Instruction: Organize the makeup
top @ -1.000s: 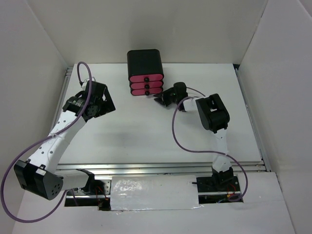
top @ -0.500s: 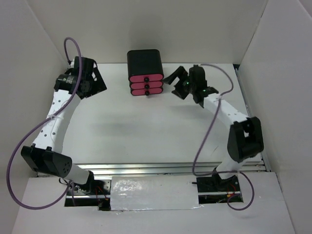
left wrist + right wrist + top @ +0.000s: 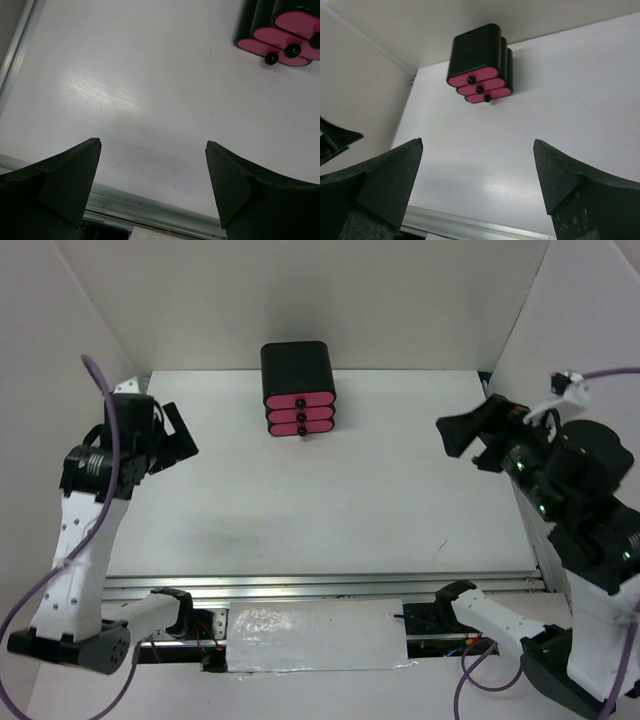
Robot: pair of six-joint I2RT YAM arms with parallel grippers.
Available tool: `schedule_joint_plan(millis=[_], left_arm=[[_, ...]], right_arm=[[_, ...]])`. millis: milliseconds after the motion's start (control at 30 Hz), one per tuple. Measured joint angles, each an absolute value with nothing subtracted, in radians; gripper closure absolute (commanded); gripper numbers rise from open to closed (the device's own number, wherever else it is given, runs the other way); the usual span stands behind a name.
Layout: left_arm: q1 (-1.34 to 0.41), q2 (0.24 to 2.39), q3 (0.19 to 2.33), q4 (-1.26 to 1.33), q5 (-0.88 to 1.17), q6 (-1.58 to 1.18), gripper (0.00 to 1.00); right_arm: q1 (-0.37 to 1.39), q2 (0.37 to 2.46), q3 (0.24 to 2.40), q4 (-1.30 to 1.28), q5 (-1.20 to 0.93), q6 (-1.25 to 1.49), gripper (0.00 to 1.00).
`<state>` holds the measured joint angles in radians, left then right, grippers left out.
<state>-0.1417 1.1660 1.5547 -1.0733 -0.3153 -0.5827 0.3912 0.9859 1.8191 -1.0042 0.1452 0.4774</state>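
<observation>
No makeup shows in any view. The black box (image 3: 297,375) with three pink drawers stands at the back middle of the table, all drawers pushed in; it also appears in the left wrist view (image 3: 280,25) and the right wrist view (image 3: 477,55). My left gripper (image 3: 180,432) hangs at the table's left side, open and empty (image 3: 153,144). My right gripper (image 3: 462,440) is raised at the right side, pointing towards the box, open with nothing between its fingers (image 3: 478,142).
White walls enclose the table on the left, back and right. An aluminium rail (image 3: 330,585) runs along the near edge. A silver taped patch (image 3: 315,635) lies between the arm bases. The left arm's finger (image 3: 335,140) shows at the right wrist view's left edge.
Both arms swung outwards, away from the drawer box, to the table's sides. The right gripper left the box front and opened wide. The left gripper stayed open.
</observation>
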Motion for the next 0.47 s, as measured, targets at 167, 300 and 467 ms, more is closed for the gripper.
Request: schedule_joint_plan(millis=[167,300,467], left_arm=[[-0.150,0.974,1.475,-1.102,-0.325,-0.589,0.01],[-0.158,0.867,1.354,-1.147,-0.350,-0.606,0.01],[-0.159,0.884,1.330,-1.182,-0.374,-0.607,0.01]], right_arm=[[0.390,0.877,1.812,-1.183,0.213,0.467,0.00],[0.390,0.821,1.724,-1.235,0.247,0.475,0.00],[0.390,0.814,1.671,-1.257,0.260,0.493,0.00]])
